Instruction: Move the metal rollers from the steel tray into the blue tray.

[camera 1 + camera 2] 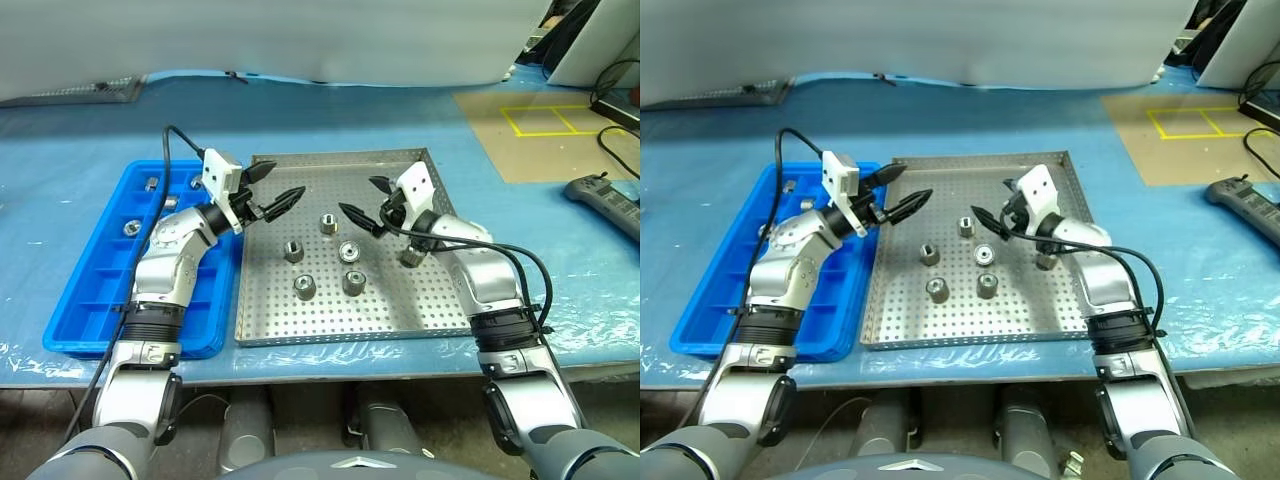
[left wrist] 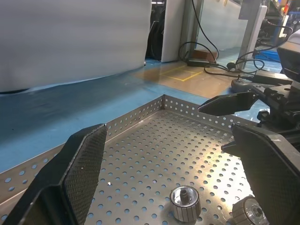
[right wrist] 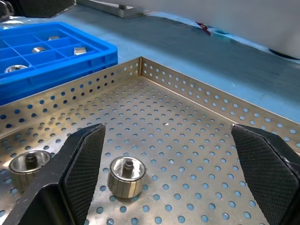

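Observation:
The steel tray (image 1: 400, 300) lies in the middle of the blue-covered table. Several metal rollers stand on its perforated floor, among them one (image 1: 328, 222) near the far side, one (image 1: 304, 287) nearer me, and one (image 1: 411, 257) partly behind my right wrist. To its left, the blue tray (image 1: 100, 340) holds a few rollers (image 1: 131, 227) in its far compartments. My left gripper (image 1: 275, 188) hangs open and empty above the steel tray's far left part. Facing it over the far right part, my right gripper (image 1: 357, 196) is also open and empty. A roller (image 3: 126, 176) shows between the right fingers (image 3: 84, 159).
A dark handheld controller (image 1: 605, 200) with cables lies on the table at the far right. Behind it a brown mat carries yellow tape squares (image 1: 545, 120). A white sheet runs along the back. The table's front edge is just below both trays.

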Robot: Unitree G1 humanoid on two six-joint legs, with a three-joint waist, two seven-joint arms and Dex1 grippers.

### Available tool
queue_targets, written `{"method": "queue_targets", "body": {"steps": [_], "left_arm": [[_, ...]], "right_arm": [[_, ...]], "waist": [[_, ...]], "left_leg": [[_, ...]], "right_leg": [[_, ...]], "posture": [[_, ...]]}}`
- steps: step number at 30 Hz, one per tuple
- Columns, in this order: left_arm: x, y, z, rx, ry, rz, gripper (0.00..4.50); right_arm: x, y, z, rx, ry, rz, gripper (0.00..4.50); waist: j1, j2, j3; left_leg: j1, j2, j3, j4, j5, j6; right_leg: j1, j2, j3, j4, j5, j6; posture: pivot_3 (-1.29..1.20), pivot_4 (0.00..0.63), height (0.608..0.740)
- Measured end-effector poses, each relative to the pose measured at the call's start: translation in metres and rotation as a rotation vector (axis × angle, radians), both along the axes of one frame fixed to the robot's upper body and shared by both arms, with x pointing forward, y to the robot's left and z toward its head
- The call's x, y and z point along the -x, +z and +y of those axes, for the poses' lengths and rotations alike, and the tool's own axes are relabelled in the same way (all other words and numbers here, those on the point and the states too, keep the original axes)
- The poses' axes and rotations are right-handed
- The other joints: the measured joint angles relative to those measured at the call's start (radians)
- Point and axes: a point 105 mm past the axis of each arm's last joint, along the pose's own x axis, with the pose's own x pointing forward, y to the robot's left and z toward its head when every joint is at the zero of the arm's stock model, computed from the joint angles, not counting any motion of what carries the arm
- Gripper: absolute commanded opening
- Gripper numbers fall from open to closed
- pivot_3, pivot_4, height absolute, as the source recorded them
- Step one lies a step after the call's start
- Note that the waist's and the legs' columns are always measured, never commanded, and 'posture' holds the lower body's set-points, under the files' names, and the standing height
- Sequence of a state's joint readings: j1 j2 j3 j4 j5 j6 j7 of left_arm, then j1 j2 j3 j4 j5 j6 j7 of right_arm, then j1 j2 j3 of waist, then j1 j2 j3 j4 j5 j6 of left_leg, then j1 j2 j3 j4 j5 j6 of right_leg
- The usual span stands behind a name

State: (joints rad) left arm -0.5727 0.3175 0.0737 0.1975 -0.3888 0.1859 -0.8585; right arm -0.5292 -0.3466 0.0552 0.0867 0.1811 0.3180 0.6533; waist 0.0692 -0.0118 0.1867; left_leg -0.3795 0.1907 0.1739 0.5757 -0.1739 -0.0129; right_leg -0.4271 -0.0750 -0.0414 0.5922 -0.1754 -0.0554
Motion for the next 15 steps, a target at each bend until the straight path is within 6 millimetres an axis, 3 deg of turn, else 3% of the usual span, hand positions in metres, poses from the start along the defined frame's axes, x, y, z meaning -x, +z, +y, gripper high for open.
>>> {"method": "queue_targets", "body": {"steps": [9, 15], "left_arm": [[-0.001, -0.007, 0.007, -0.047, 0.003, 0.011, 4.48], [0.0, -0.017, 0.001, -0.073, -0.043, 0.046, 4.48]], "right_arm": [[0.002, -0.004, -0.014, -0.003, -0.066, 0.015, 4.5], [0.005, -0.002, -0.017, 0.006, -0.076, 0.007, 4.5]], "waist": [[-0.001, 0.0, 0.0], [-0.002, 0.0, 0.0]], "left_leg": [[0.0, 0.0, 0.0, 0.0, 0.0, 0.0], [0.0, 0.0, 0.0, -0.001, 0.0, 0.0]], "right_leg": [[0.0, 0.0, 0.0, -0.001, 0.0, 0.0], [0.0, 0.0, 0.0, -0.001, 0.0, 0.0]], "posture": [[-0.07, 0.15, 0.74], [-0.1, 0.15, 0.74]]}}
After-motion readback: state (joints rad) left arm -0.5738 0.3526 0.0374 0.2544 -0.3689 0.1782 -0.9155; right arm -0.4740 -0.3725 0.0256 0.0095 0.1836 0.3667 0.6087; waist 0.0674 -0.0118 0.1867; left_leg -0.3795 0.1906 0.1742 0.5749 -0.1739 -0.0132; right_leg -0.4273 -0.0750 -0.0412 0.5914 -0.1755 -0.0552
